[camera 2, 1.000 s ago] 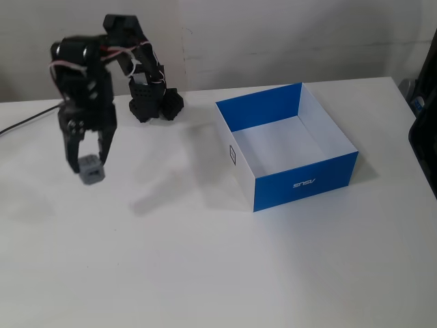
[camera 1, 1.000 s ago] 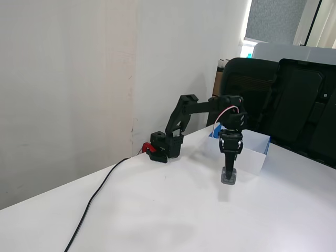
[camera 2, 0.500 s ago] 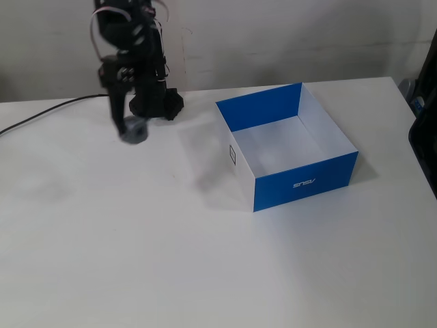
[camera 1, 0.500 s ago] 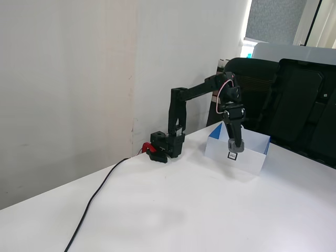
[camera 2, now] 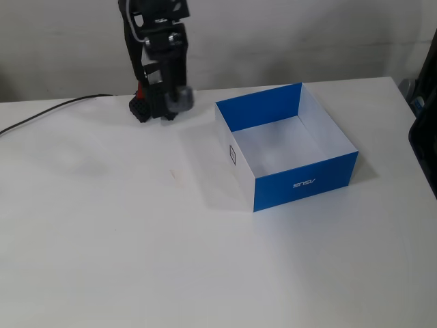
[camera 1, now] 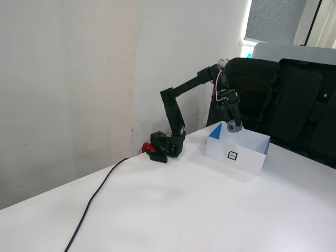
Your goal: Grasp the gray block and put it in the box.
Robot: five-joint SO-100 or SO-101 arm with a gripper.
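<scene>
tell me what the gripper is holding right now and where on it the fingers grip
The gripper holds the gray block, lifted off the table near the box. The block sits at the fingertips, but blur hides which faces they press.

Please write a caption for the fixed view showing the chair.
Gripper carries the gray block beside the box.

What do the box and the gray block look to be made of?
Box: probably thin cardboard, matte white and blue, with flat folded walls, sharp creases and a printed marker on one side. Block, held in the gripper: blurred; smooth gray with rounded corners, perhaps plastic, but I cannot tell.
</scene>
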